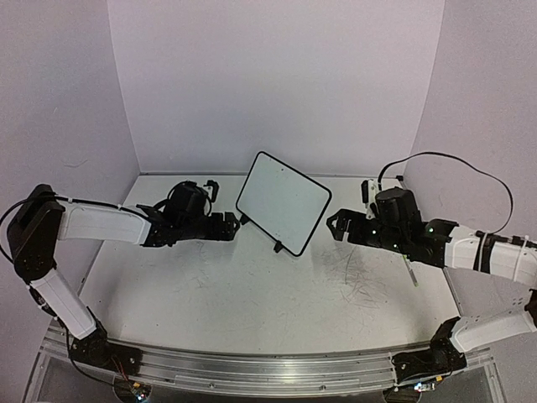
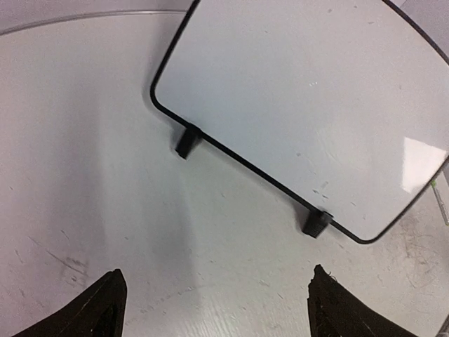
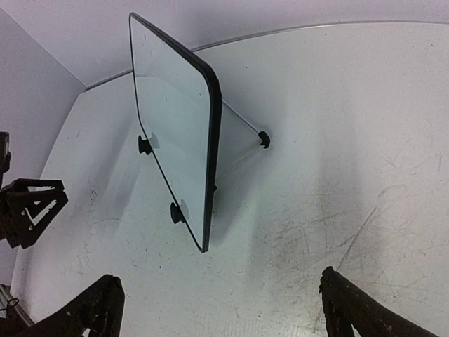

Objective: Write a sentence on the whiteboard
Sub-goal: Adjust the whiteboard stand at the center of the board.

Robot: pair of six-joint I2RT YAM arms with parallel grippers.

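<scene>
Top external view: the whiteboard (image 1: 281, 201) is seen standing on its two small feet (image 2: 186, 140) at the middle of the surface (image 1: 252, 294), leaned back on a rear prop (image 3: 264, 138) and turned at an angle. Its face is blank. No sentence is seen on it, so the writing is judged not yet begun.

The left tool (image 1: 231, 225) is held low just left of the whiteboard and the right tool (image 1: 336, 225) just right of it, neither touching the frame. In both wrist views the fingers are spread wide with nothing between them, so both tools are released and empty. No marker is held. A thin stick (image 1: 409, 271) lies on the surface to the right of the whiteboard, beneath the right arm, but it is too small to be identified.

The main risk is judged to be the whiteboard itself: it looks light and is borne on narrow feet, so it could be slid or tipped backward by a pen pressed against its face unless it is steadied from the left. If the frame is nudged from either side, the whiteboard could be twisted off its prop. Should a pen be gripped aslant, broken or wandering strokes would be expected.
</scene>
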